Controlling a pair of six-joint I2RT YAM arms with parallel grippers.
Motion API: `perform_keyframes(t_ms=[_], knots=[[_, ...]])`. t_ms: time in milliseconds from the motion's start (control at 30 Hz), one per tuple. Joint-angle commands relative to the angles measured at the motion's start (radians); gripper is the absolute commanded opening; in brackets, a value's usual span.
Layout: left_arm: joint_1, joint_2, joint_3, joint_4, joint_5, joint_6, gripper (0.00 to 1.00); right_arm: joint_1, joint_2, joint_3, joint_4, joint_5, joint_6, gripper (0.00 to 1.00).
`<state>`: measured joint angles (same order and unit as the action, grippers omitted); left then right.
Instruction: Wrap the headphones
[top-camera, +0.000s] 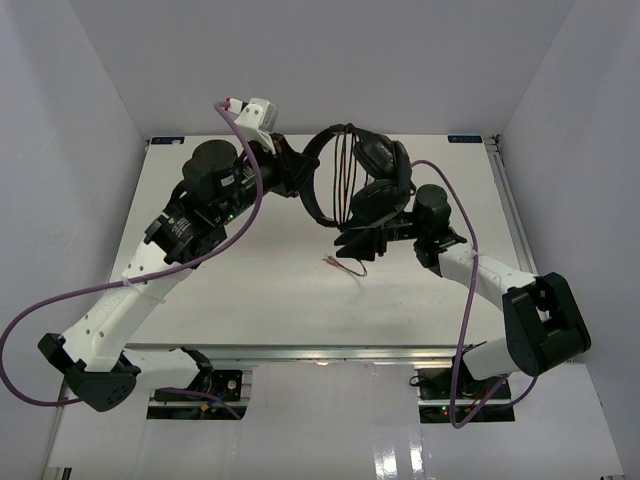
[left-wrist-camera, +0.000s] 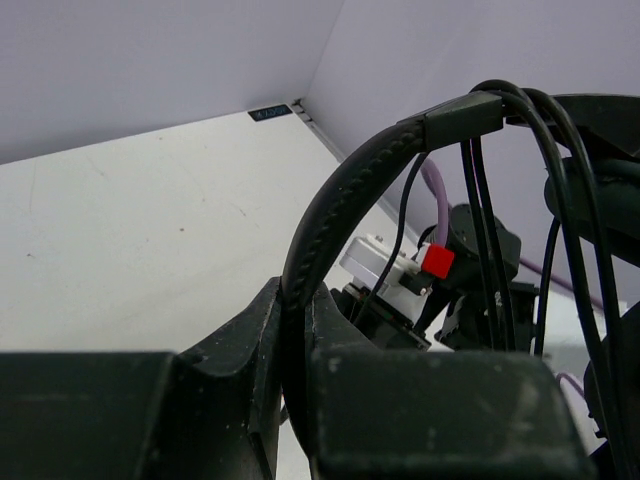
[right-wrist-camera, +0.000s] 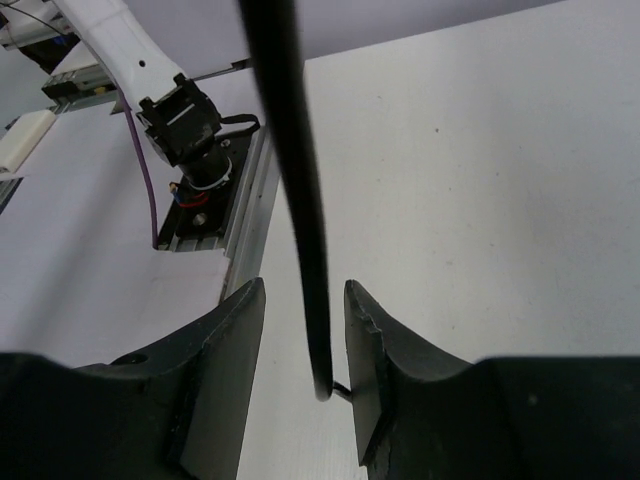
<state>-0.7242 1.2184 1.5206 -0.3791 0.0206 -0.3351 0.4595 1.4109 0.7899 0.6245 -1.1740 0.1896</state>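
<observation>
The black headphones (top-camera: 372, 178) are held above the table at the back middle. My left gripper (top-camera: 291, 176) is shut on the thin headband (top-camera: 311, 186); in the left wrist view the headband (left-wrist-camera: 335, 195) runs down between my shut jaws (left-wrist-camera: 296, 335). Several turns of the thin black cord (top-camera: 346, 170) cross the headband arch and also show in the left wrist view (left-wrist-camera: 478, 200). My right gripper (top-camera: 356, 245) is open just below the earcups. In the right wrist view the cord (right-wrist-camera: 298, 190) hangs loose between its spread jaws (right-wrist-camera: 305, 305). The cord's end (top-camera: 340, 264) dangles near the table.
The white table (top-camera: 250, 290) has a metal rail along its near edge (right-wrist-camera: 245, 215). White walls close the back and both sides. Purple robot cables (top-camera: 245, 215) loop from each arm. The left arm's wrist camera (left-wrist-camera: 400, 268) sits close behind the headband.
</observation>
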Motion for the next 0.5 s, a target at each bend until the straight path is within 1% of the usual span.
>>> perform_keyframes(t_ms=[0, 100, 167, 333, 467], knots=[[-0.004, -0.002, 0.076, 0.052, -0.054, -0.073, 0.0, -0.001, 0.008, -0.035, 0.355, -0.058, 0.21, 0.43], [-0.004, -0.005, 0.091, 0.054, -0.093, -0.098, 0.0, -0.001, 0.007, -0.055, 0.453, -0.067, 0.285, 0.39], [-0.004, -0.014, 0.093, 0.057, -0.127, -0.109, 0.0, 0.004, 0.002, -0.068, 0.464, -0.073, 0.292, 0.37], [-0.004, -0.028, 0.09, 0.074, -0.226, -0.132, 0.0, 0.017, -0.022, -0.095, 0.45, -0.08, 0.258, 0.32], [-0.004, -0.029, 0.092, 0.094, -0.275, -0.14, 0.0, 0.038, -0.049, -0.097, 0.366, -0.088, 0.202, 0.28]])
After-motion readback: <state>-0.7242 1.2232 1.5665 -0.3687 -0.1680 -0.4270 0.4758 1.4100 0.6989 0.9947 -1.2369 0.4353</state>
